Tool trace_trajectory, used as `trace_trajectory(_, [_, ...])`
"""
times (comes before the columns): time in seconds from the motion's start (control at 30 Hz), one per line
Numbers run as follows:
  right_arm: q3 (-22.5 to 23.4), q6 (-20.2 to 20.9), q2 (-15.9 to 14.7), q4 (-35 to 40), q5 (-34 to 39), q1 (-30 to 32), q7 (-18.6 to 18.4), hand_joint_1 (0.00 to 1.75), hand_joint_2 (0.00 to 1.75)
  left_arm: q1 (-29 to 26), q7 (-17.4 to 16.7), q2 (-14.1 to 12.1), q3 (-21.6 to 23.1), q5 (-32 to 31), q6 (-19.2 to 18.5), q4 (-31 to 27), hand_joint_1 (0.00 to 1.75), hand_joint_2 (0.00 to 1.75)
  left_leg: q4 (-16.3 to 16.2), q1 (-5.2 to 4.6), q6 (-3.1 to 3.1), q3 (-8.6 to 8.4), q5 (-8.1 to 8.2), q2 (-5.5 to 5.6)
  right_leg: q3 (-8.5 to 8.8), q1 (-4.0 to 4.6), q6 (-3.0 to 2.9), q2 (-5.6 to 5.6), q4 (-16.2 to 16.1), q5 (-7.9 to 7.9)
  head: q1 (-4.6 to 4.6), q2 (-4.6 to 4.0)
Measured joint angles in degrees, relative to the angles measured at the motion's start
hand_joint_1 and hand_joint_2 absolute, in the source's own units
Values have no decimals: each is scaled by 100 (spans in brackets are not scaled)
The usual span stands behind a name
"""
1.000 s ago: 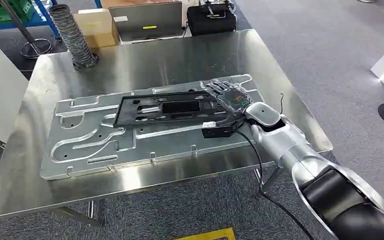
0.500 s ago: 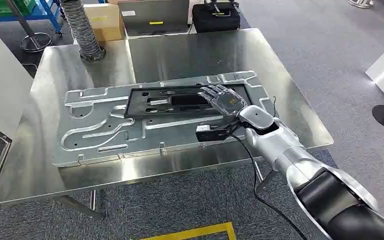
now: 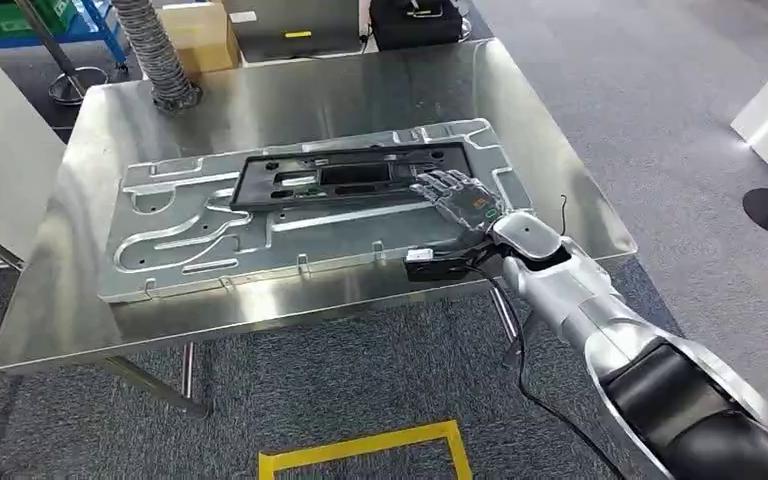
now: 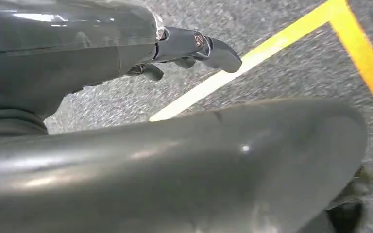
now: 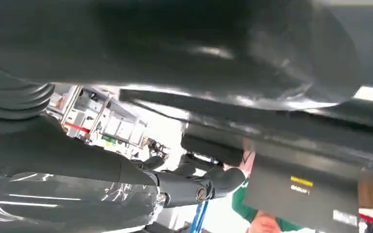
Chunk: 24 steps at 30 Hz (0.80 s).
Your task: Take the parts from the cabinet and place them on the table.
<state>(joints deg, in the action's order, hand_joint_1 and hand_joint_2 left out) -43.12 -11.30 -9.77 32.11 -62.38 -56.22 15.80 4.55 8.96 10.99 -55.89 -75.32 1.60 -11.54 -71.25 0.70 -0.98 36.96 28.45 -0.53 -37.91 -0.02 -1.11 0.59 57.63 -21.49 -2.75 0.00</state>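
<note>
Stainless steel table (image 3: 80,300) carrying the two parts, with the right hand (image 3: 460,203) above them. The stamped metal panel (image 3: 180,250), broad, ribbed and bright, lies flat on the tabletop and reaches away from the fingers (image 3: 438,185) toward the table's far side; it is judged heavy, stiff and slippery on its polished faces, so an edge or a raised rib offers the surer hold. The black plastic frame (image 3: 280,185) rests on top of the panel, its near end just beside the fingertips and the rest running away from them; it is judged light, fairly rigid yet liable to flex along its length, best taken at an end rail or through one of its slots. The fingers are spread and slightly curled, holding nothing; whether they touch the frame cannot be told. The left hand (image 4: 189,48) hangs over grey carpet, its fingers loosely curled around nothing.
</note>
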Motion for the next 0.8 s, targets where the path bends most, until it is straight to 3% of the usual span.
trace_trajectory(0.03, [0, 0, -4, 17, 4, 0, 0, 0, 0, 5, 0, -2, 0, 4, 2, 0, 0, 0, 480, -8, 42, -360, -107, -1, -57, 8, 13, 5, 11, 49, 0, 0])
trace_trajectory(0.07, [0, 0, -6, 37, 4, 0, -2, 0, 0, 17, 0, -9, 0, 9, 7, 0, 0, 0, 1005, -21, 96, -732, 20, -15, -93, 5, 32, 4, 27, 94, 0, 0])
trace_trajectory(0.1, [2, -2, -15, 59, 7, -2, -11, 0, 0, 29, 2, -13, 0, 9, 9, 0, 0, 0, 1395, -51, 96, -970, 163, -11, -129, 31, 63, 5, 36, 133, 0, 0])
trace_trajectory(0.2, [2, -9, -24, 68, 9, 9, -37, 0, 0, 30, 2, -15, 0, 13, 13, 0, 0, 0, 1377, -89, 142, -872, 62, -3, -122, 4, 163, -14, -24, 302, 0, 0])
trace_trajectory(0.23, [2, -13, -24, 70, 9, 21, -39, 0, 0, 15, 2, -9, 0, 13, 15, 4, 0, 0, 1460, -14, 186, -804, -44, -17, -147, 41, 199, -7, -43, 351, 0, 0])
trace_trajectory(0.27, [2, -28, -18, 70, 9, 31, -44, 0, 0, 31, 4, -11, 0, 15, 20, 7, 0, 0, 1472, -10, 230, -769, -135, -69, -223, 7, 232, 1, 47, 130, 0, 0])
trace_trajectory(0.3, [2, -35, -9, 70, 7, 34, -46, 0, 0, 42, 13, -11, 0, 15, 26, 7, 0, 0, 1482, -8, 274, -681, -215, -71, -321, -5, 258, -8, 325, -248, 0, 0])
trace_trajectory(0.33, [2, -42, 13, 70, 7, 40, -55, 0, 0, 41, 15, -11, -2, 13, 26, 7, 0, 0, 1479, -11, 272, -582, -294, -74, -446, -31, 302, -12, 761, -639, 0, 0])
trace_trajectory(0.37, [2, -48, 35, 68, 7, 61, -61, 0, 0, 38, 20, -11, -2, 9, 28, 7, 0, 0, 1473, -11, 271, -490, -362, -82, -553, -45, 339, -13, 1228, -920, 0, 0])
trace_trajectory(0.4, [2, -55, 57, 68, 7, 94, -68, 0, 0, 32, 20, -11, -2, 9, 28, 7, 0, 0, 1466, -11, 262, -398, -427, -95, -613, -56, 370, -14, 1610, -1031, 0, 0])
trace_trajectory(0.43, [2, -59, 74, 65, 7, 131, -72, 0, 0, 33, 20, -11, -2, 7, 28, 7, 0, 0, 1455, -9, 252, -307, -492, -102, -593, -74, 390, -14, 1801, -955, 0, 0])
trace_trajectory(0.47, [2, -63, 90, 63, 7, 156, -77, 0, 0, 35, 20, -11, -2, 2, 28, 7, 0, 0, 1442, -7, 239, -222, -550, -104, -467, -92, 402, -17, 1747, -775, 0, 0])
trace_trajectory(0.5, [4, -72, 94, 65, 13, 168, -76, 0, 0, 37, 20, -11, -2, -13, 28, 7, 0, 0, 1426, -5, 216, -138, -602, -104, -230, -106, 406, -21, 1484, -583, 0, 0])
trace_trajectory(0.53, [15, -92, 96, 65, 48, 169, -61, 0, 0, 41, 20, -9, 0, -28, 28, 7, 0, 0, 1402, -3, 193, -51, -652, -104, 125, -123, 407, -19, 1025, -458, 0, 0])
trace_trajectory(0.57, [39, -105, 96, 65, 83, 164, -35, 0, 0, 53, 20, -11, -2, -31, 31, 7, 0, 0, 1361, -6, 164, -6, -693, -103, 523, -136, 402, 4, 520, -503, 0, 0])
trace_trajectory(0.6, [63, -114, 98, 70, 113, 162, -15, 0, 0, 58, 22, -11, -2, -33, 33, 7, 0, 0, 1330, -33, 127, 47, -723, -85, 840, -97, 366, 20, 16, -745, 0, 0])
trace_trajectory(0.7, [122, -133, 101, 65, 223, 249, 74, 0, 0, 68, 28, -9, 0, -33, 50, 7, 0, 0, 1386, 9, 11, 54, -889, -86, 761, -49, 222, 30, -1, -664, -2, 0])
trace_trajectory(0.73, [142, -133, 101, 65, 242, 293, 98, 0, 0, 45, 28, -9, 0, -33, 52, 7, 0, 0, 1403, -7, -42, 70, -936, -75, 733, -78, 158, 18, -39, -596, -2, 0])
trace_trajectory(0.77, [146, -133, 99, 65, 262, 317, 114, 0, 0, 34, 24, -11, 0, -33, 57, 7, 0, 0, 1337, 31, -47, 117, -811, -58, 695, -91, 118, -11, -69, -510, -2, 0])
trace_trajectory(0.8, [149, -138, 98, 63, 282, 344, 140, 0, 0, 27, 22, -11, -2, -31, 63, 7, 0, 0, 1130, 26, -49, 213, -472, -41, 617, -87, 69, 0, -87, -437, -2, 0])
